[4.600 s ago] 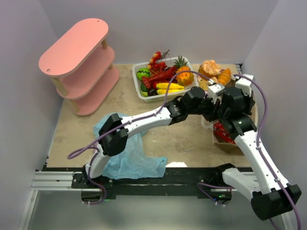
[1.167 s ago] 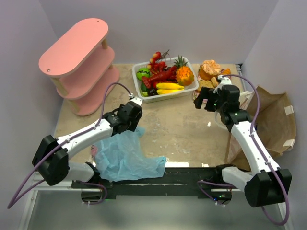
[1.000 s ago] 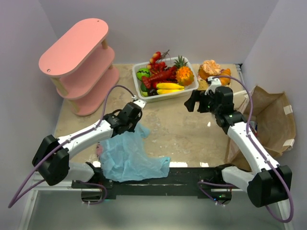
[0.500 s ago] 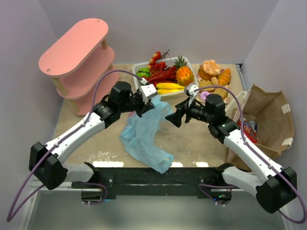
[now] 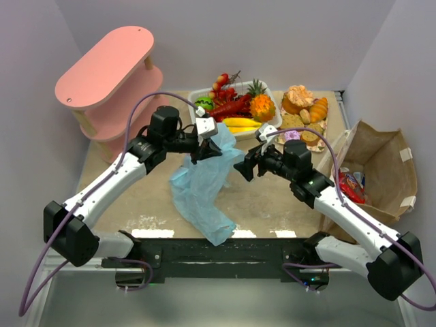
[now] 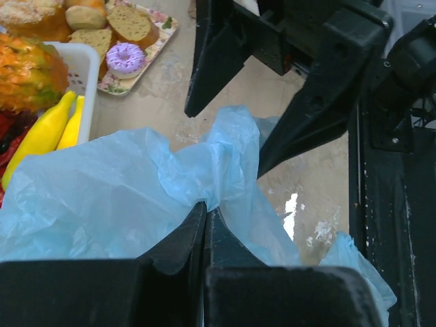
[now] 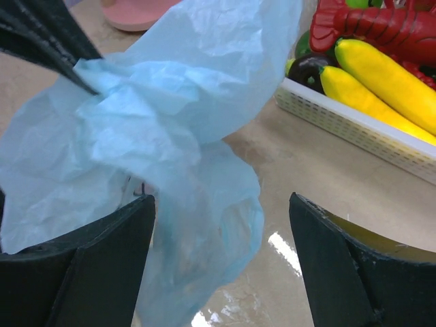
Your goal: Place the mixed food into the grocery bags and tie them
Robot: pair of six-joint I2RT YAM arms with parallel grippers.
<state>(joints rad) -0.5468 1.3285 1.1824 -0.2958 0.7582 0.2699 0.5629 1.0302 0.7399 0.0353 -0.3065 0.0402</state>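
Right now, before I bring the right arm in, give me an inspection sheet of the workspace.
Surface: beige tabletop, scuffed, with glare patches; no spills seen.
Job's things: light-blue bag lifted by its top, tail trailing toward the near edge; brown paper bag open at right, red packets inside; bananas, lobster and pineapple in the white basket.
Clutter: pink shelf far left; bread plate beside the basket.
Grippers: left gripper fingers shut on a bag fold; right gripper open, bag hanging just ahead of it.
Cables: purple cables loop over both arms; no snag seen.
Surroundings: lilac walls; nothing else seen.
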